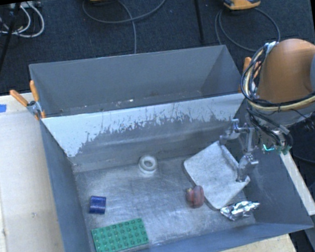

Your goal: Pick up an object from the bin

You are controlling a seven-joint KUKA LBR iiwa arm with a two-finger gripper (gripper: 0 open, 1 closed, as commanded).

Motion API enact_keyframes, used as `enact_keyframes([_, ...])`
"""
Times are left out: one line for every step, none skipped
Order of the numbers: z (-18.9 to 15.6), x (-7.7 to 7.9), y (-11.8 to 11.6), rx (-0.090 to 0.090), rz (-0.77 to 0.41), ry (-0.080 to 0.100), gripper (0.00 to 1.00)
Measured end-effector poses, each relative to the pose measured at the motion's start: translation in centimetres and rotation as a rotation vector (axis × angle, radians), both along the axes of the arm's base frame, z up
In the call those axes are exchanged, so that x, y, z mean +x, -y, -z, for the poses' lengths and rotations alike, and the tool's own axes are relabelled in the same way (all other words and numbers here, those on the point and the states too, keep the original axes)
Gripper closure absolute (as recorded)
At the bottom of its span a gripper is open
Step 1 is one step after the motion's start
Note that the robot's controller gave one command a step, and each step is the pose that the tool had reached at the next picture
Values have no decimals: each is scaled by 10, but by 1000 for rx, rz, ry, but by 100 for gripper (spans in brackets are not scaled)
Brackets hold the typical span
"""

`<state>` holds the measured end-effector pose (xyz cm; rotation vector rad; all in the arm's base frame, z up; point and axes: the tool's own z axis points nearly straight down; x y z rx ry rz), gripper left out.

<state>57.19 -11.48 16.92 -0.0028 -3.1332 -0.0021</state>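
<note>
1. The grey metal bin [64,166] holds a few loose things, most lying well apart.
2. The jaws hang low at the bin's right side, over the right edge of a pale grey flat sheet [210,170] lying right of centre. It cannot be told whether they are open or closed.
3. A small reddish lump [195,196] lies just beside the sheet's lower left edge, and a crumpled foil scrap [239,210] lies near its lower corner.
4. A white ring [147,165], a blue cylinder [97,204] and a green studded plate [119,237] lie well apart to the left.
5. Judged step: approach, with no grasp yet evident.
6. The next move probably calls for pinching the sheet's edge, as a flat thing offers little grip, then lifting clear of the foil.
</note>
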Motion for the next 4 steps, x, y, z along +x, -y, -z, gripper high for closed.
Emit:
enact_keyframes([95,-72,-28,2,-296,26,0])
enact_keyframes([95,-75,-26,1,-299,12,100])
enact_keyframes([-6,-84,-23,-2,-310,15,100])
enact_keyframes([-69,-81,-19,-2,-304,16,100])
